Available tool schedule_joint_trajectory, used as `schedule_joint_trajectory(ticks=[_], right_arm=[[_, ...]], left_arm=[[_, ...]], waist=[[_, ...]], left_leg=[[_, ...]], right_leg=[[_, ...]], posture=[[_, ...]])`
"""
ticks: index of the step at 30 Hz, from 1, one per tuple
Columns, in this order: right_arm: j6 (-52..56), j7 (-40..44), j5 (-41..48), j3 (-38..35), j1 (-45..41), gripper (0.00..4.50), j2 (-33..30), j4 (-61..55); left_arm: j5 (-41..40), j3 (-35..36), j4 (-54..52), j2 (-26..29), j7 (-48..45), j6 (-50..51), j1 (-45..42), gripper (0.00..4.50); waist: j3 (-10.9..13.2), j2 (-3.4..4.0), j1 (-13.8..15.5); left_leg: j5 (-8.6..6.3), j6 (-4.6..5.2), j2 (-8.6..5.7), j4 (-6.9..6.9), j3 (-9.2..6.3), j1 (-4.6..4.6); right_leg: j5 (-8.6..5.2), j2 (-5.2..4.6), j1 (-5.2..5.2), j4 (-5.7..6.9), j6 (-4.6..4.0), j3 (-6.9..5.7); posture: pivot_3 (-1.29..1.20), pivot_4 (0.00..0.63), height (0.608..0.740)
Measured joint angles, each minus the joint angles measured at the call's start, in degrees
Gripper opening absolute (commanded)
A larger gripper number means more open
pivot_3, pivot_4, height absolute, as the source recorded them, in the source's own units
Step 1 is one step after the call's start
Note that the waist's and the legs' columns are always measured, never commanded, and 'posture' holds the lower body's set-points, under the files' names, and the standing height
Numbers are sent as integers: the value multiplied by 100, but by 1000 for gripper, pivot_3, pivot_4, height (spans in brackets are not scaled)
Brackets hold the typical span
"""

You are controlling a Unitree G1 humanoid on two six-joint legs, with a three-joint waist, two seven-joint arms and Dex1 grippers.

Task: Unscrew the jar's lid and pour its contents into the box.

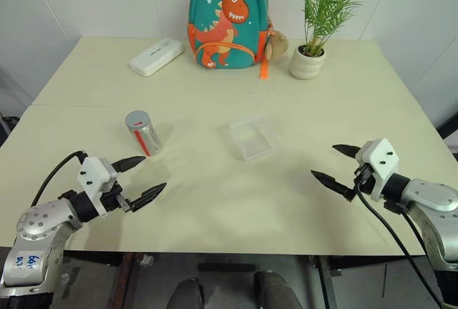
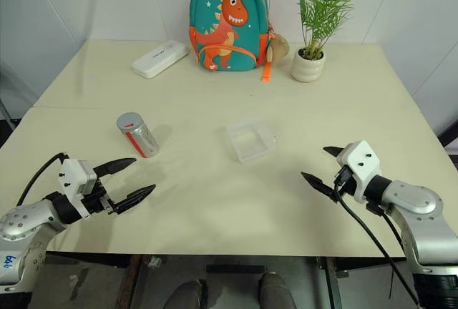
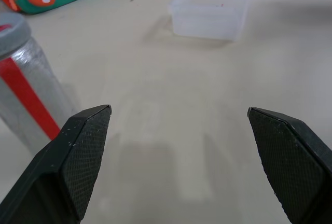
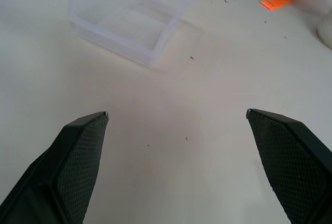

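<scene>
Starting from your left, the left claw (image 1: pixel 139 178) hangs with fingers wide apart, holding nothing, just short of the jar (image 1: pixel 144 134). That jar stands upright on the bench (image 1: pixel 215 202) with the lid (image 1: pixel 137 119) on, so unscrewing is not begun. Near the middle sits the box (image 1: pixel 255 137), apparently without contents. On your right, the right claw (image 1: pixel 336 165) is spread and bare too. All 2 steps, uncapping and pouring, remain.

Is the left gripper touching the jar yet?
Apart. In the left eye view, bare table shows between the open left gripper and the jar, which stands untouched beyond its fingertips.
</scene>
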Motion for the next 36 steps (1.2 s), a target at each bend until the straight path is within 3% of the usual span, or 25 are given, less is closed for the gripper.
schedule_joint_trajectory(ticks=[8,14,18,25,36], right_arm=[[-68,121,-1,528,-515,4500,255,394],[-41,385,179,866,-995,4500,587,429],[-65,499,368,1112,-1628,4500,1004,331],[7,397,482,1301,-2287,4500,1368,118],[332,103,703,1296,-2041,4500,1477,-269]], left_arm=[[-19,392,-620,-345,502,117,815,4480],[128,667,-857,-1230,1387,89,1405,4480],[530,555,-864,-1789,2433,136,828,4480],[842,17,-239,-1961,2719,-95,-230,4480],[1293,-344,866,-2140,3108,-509,-1348,4480]], waist=[[1,-2,-2],[2,-3,11],[5,-7,47],[3,-9,27],[3,-9,27]], left_leg=[[-1,0,0,1,3,-2],[-1,1,2,6,2,1],[9,0,-5,14,-9,-3],[13,-3,-7,8,-7,-3],[13,-3,-4,8,-1,-12]], right_leg=[[0,-2,0,-4,0,3],[1,-2,1,1,1,1],[21,-1,6,1,11,-2],[26,-1,3,-2,13,-1],[25,-2,-7,-6,15,-1]], posture=[[0,150,740],[0,150,740],[0,150,740],[0,150,740],[0,150,740]])
